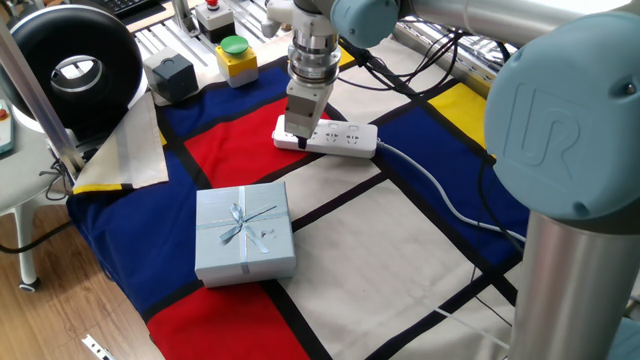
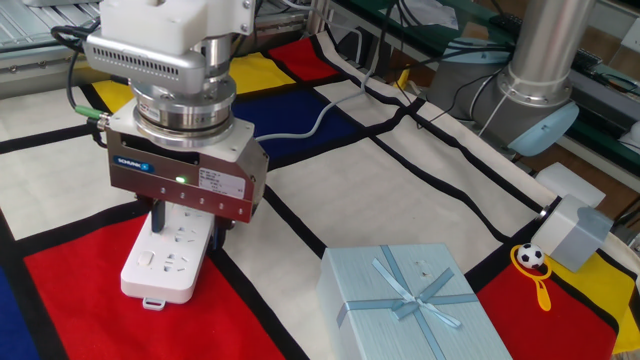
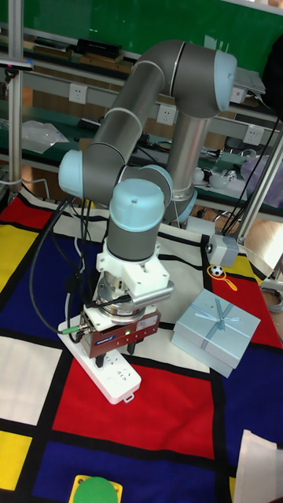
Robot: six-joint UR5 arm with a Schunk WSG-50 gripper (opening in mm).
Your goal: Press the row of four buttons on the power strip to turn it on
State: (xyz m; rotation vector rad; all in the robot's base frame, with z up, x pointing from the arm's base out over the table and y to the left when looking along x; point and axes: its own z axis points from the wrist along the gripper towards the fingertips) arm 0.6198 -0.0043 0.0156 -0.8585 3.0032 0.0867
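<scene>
- one fixed view: the power strip [image 1: 330, 137] lies flat on the chequered cloth [image 1: 400, 250], across the edge where a red panel meets a white one, its pale grey cable [image 1: 440, 195] trailing off over the blue panel. the gripper [image 1: 296, 137] points straight down over the strip's end nearest the red panel. a pale blue gift box [image 1: 244, 231] with a ribbon sits well apart on the near side; a yellow box with a green button [image 1: 236, 57] stands farther back.
- the other fixed view: the gripper [image 2: 185, 222] body hides most of the strip [image 2: 167, 262]; only the near end with two socket groups shows. a dark fingertip [image 2: 157, 218] comes down to the strip's top face, but whether the fingers are parted or closed cannot be told. the four buttons cannot be made out here. the gift box [image 2: 420, 300] lies near the lower right.
- tall fixed view: the arm bends down with the gripper [image 3: 114, 350] over the strip [image 3: 110, 371], which lies at a slant on the red panel's edge; the gift box [image 3: 215, 330] sits beside it to the right.
</scene>
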